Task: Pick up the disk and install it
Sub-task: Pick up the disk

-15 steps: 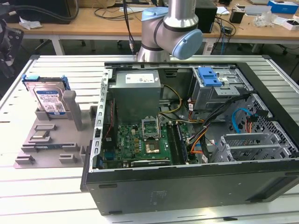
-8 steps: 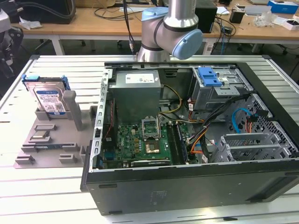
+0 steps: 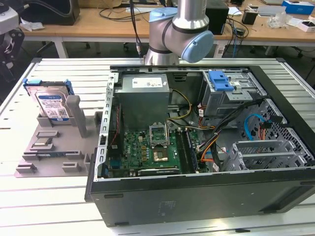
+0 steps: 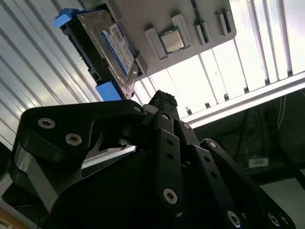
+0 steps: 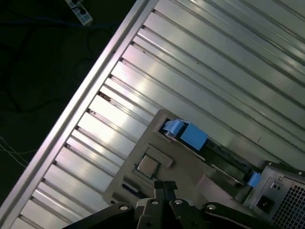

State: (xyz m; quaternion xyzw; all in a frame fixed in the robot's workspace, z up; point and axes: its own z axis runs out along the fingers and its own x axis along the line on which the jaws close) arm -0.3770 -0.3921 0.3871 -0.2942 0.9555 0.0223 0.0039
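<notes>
At the exterior view's left, the disk is showing silver-grey metal under a white-and-blue label, with a blue frame. The fixture tray is showing plain grey, the ribbed surface is gleaming silver, the motherboard is showing green, and the claw is showing black.

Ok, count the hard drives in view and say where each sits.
1. The disk stands on edge on the grey fixture tray, to the exterior view's left of the open computer case. Others may hide inside it.
</notes>
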